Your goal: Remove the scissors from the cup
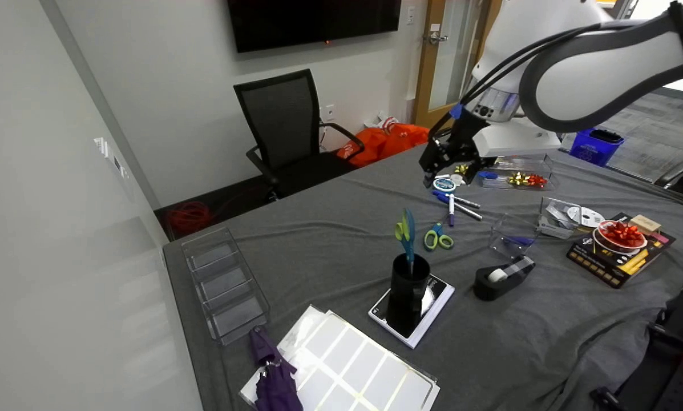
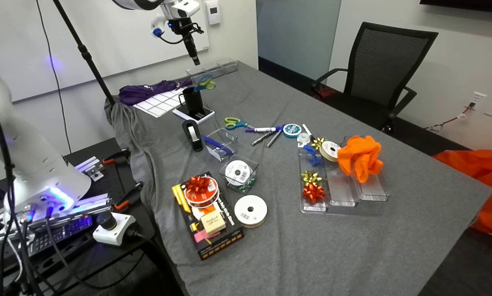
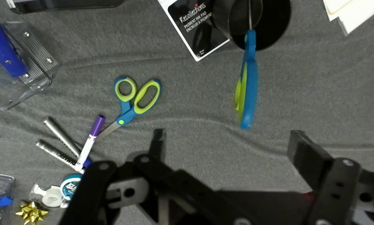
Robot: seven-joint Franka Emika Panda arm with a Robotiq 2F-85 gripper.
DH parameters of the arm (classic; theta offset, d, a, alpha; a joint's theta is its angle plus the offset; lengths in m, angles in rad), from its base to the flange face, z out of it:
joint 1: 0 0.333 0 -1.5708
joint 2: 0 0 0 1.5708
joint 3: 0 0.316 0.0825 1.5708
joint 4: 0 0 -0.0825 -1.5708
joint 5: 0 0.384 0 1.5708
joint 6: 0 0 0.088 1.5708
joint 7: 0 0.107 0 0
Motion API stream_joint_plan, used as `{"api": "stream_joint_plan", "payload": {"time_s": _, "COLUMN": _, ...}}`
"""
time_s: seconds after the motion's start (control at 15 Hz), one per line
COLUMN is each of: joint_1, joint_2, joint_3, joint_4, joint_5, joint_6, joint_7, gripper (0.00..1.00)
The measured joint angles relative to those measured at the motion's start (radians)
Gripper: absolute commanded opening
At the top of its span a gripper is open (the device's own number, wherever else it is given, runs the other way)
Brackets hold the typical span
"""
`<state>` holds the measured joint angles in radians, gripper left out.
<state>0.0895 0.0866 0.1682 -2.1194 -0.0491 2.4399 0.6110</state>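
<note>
The scissors point(image 3: 252, 84) are being held in the black cup point(image 1: 408, 288), blades down, handles jutting above its rim. Higher than the cup and off to its side, the gripper point(image 3: 229, 140) is being held with jaws wide apart, nothing being gripped.

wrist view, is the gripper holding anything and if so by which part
Nothing is held: the gripper is open, and the scissors sit in the cup, handles up, apart from it.
</note>
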Motion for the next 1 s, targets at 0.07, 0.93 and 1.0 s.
{"api": "stream_joint_plan", "payload": {"time_s": 0.07, "joint_1": 0.000, "joint_2": 0.000, "joint_3": -0.001, "joint_4": 0.001, "joint_5": 0.000, "joint_6": 0.000, "joint_7": 0.000, "gripper": 1.00}}
{"api": "stream_joint_plan", "payload": {"time_s": 0.93, "joint_1": 0.131, "joint_2": 0.130, "joint_3": -0.016, "joint_4": 0.004, "joint_5": -0.097, "joint_6": 0.055, "joint_7": 0.266, "gripper": 1.00}}
{"api": "stream_joint_plan", "payload": {"time_s": 1.0, "joint_1": 0.142, "joint_2": 0.148, "joint_3": -0.020, "joint_4": 0.006, "joint_5": -0.112, "joint_6": 0.072, "joint_7": 0.284, "gripper": 1.00}}
